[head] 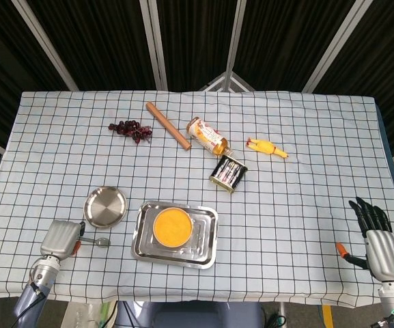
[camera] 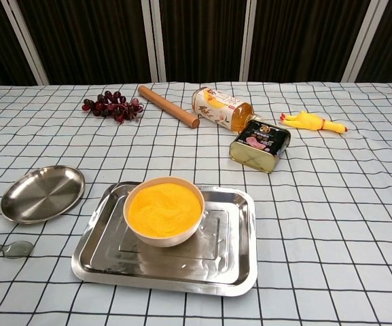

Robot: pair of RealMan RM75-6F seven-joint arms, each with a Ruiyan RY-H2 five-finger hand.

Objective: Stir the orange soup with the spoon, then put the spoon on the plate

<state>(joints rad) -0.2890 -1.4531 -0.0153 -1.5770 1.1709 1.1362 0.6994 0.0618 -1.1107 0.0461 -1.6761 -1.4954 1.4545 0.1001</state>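
Where tray sits, soup-filled bowl, seemingly.

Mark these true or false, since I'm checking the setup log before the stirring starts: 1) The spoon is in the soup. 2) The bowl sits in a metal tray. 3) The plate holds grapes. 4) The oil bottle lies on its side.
1) False: the spoon lies on the table, left of the tray.
2) True: the bowl of orange soup stands in the tray.
3) False: the plate holds nothing; the grapes lie far back.
4) True: the oil bottle lies on its side.
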